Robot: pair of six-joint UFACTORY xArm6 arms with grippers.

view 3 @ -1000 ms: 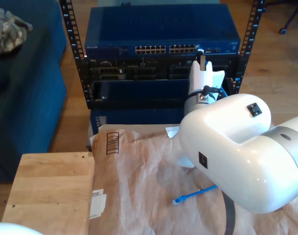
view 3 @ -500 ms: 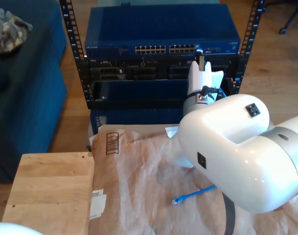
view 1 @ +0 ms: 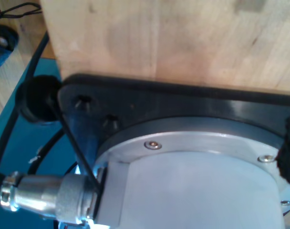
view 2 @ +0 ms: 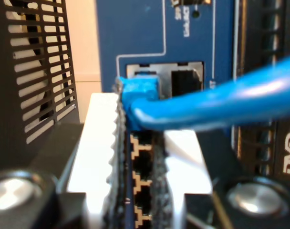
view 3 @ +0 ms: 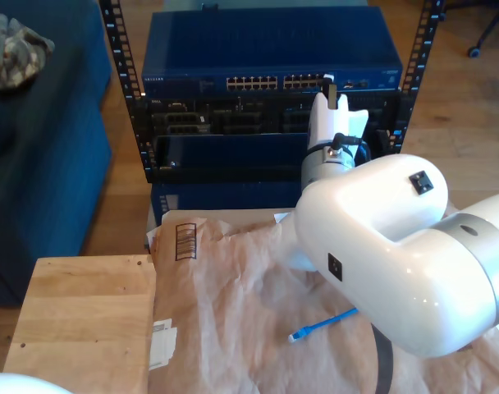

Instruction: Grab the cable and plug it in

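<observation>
My second tool (view 2: 140, 143) has moved closer to the switch (view 3: 270, 49), clamped on the cable (view 2: 207, 105), plug (view 2: 138, 90) at a port (view 2: 164, 78).

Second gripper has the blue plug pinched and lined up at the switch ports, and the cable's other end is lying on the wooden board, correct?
Not quite: the exterior view shows the cable's free end lying on the brown paper, not the wooden board. My second gripper does hold the plug at the switch ports.

Glossy white plastic arm shell (view 3: 389, 246), crumpled matt brown paper (view 3: 241, 312), pale smooth wooden bench (view 3: 77, 320), glossy blue plastic-sheathed cable (view 2: 221, 102), white ridged plastic fingers (view 2: 99, 143) of my second gripper (view 2: 140, 157), brushed metal connector (view 1: 45, 198), dark perforated metal rack rails (view 3: 118, 49)
</observation>
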